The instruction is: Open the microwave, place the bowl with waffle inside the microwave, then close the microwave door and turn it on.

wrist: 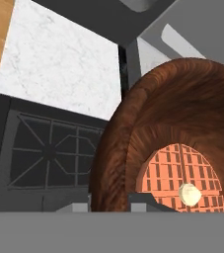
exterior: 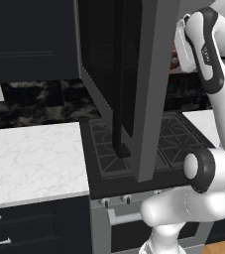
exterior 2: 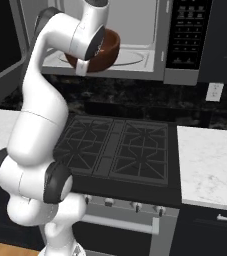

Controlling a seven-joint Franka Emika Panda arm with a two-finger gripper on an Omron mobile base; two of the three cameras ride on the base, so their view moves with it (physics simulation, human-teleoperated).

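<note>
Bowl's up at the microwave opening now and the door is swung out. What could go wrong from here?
1. The bowl sits at the front lip of the microwave cavity; released here, it might tip out onto the stove.
2. The gripper pinches only the bowl's rim, so it could slip and spill the waffle.
3. The open microwave door stands close beside the arm; a wide swing could strike it.

Microwave door (exterior: 134, 74) swung open; reddish-brown bowl (exterior 2: 107, 47) at microwave (exterior 2: 150, 35) mouth, waffle (wrist: 180, 178) flat inside bowl.
</note>
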